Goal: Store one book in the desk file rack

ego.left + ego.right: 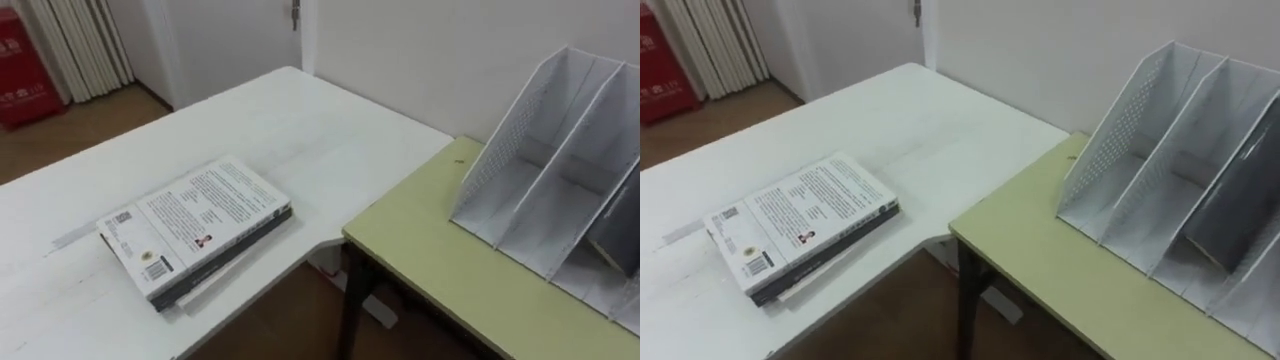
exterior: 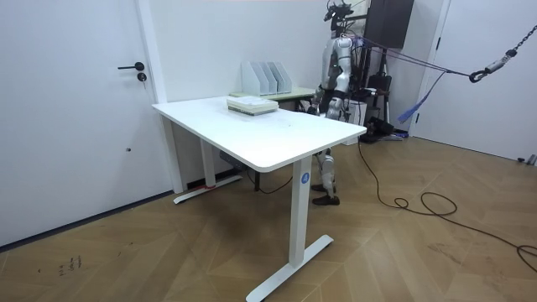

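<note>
The white desk [image 1: 300,120] lies left of the rack [image 1: 560,160], and the green table [image 1: 440,270] carries that rack, with the two tops meeting just left of it. The rack stands upright with its slots open towards us. The slots nearest the desk look bare. In a slot further right a dark, slanted shape [image 1: 1230,215] leans against a divider, and we cannot tell whether it is a book or shade. If it is a book, the storing may already be done. If it is shade, the book has yet to go in.

The books [image 1: 195,225] lie flat in a small stack on the desk, well left of the rack, with something thinner sticking out beneath them.

In the room view we stand beside the rack at the desk's far side. Our left hand [image 2: 342,107] and right hand [image 2: 319,102] hang low there, too small to tell how the fingers lie.

We see three risks:
- Lifting the top book could drag the whole stack with it, because the covers lie flush.
- A book carried towards the rack passes near the desk's edge, so a loose hold could drop it to the floor.
- The light rack could slide or tip if a book hits a divider instead of a slot.
</note>
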You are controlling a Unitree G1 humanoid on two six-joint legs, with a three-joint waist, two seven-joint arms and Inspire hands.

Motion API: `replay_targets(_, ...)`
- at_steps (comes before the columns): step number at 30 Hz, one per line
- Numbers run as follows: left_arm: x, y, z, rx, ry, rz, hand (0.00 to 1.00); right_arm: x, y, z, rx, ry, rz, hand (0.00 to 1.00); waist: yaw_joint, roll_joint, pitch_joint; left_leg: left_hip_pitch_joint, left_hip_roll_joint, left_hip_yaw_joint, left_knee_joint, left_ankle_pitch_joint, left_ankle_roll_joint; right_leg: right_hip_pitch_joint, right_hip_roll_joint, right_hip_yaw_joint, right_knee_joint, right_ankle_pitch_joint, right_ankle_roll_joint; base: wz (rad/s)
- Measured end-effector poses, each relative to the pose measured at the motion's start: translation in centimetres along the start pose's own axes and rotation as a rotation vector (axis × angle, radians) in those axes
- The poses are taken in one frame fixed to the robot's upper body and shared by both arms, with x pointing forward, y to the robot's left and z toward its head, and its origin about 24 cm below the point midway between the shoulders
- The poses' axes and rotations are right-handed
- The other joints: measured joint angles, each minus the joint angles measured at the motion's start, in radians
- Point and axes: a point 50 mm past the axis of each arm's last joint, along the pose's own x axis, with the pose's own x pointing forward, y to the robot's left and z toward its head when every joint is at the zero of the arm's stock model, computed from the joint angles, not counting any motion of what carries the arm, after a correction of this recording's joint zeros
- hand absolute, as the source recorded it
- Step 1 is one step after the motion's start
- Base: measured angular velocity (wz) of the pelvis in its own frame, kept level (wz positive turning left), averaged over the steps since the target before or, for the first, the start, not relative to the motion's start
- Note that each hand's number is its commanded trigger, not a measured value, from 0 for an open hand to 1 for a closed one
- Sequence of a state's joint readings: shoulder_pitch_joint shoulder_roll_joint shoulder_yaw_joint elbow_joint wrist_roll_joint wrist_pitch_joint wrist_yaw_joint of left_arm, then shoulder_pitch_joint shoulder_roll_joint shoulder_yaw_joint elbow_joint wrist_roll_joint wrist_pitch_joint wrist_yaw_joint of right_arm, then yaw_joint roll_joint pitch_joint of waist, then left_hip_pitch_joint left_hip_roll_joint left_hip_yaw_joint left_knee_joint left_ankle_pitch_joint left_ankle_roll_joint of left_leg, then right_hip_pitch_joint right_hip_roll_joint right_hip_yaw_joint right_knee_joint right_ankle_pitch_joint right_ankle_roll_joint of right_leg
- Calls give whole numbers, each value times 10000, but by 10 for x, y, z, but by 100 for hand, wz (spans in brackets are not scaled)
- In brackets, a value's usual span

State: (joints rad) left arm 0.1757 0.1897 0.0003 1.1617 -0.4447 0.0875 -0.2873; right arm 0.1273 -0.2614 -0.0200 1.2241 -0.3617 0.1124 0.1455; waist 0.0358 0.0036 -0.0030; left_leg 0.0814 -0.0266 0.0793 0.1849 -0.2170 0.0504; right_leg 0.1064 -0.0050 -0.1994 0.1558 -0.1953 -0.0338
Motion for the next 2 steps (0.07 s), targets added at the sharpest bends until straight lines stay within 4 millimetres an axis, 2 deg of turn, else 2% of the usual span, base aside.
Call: replay_targets(2,0,0,-3,-184,9,139,0,0,15,-20,-65,813,185,0,-60,2,-8,21,-5,-1,-20,0,0,68,-7,1,-1,-24,-10,-2)
